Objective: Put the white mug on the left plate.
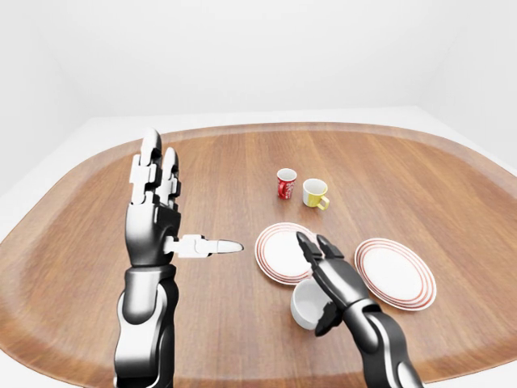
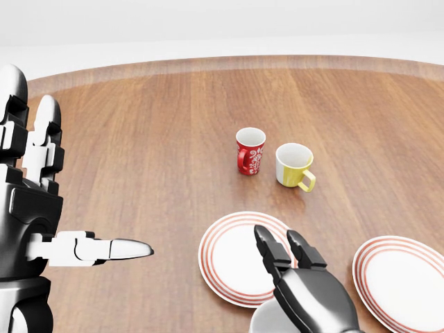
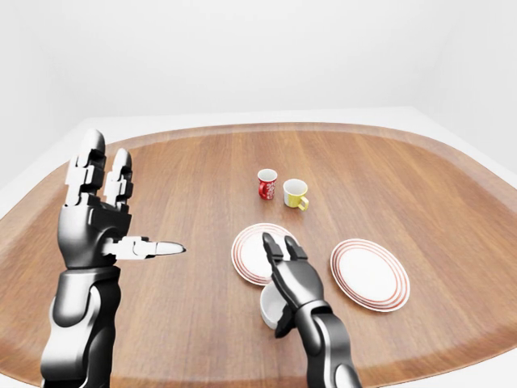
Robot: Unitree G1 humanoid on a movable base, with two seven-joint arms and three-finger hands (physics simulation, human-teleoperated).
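The white mug (image 1: 305, 307) stands on the wooden table (image 1: 218, 170) just below the left plate (image 1: 279, 252), a white plate with red rings. My right hand (image 1: 317, 250) hovers over the mug, open. Its two long fingers (image 2: 267, 246) stretch out flat across the plate's near rim, and its thumb hangs down beside the mug. The hand hides most of the mug in the head view. My left hand (image 1: 166, 202) is raised at the left, open, fingers up and thumb pointing right, well away from the mug.
A second ringed plate (image 1: 396, 272) lies to the right of the first. A red patterned mug (image 1: 286, 183) and a yellow mug (image 1: 315, 193) stand side by side above the plates. The table runs on below the mug.
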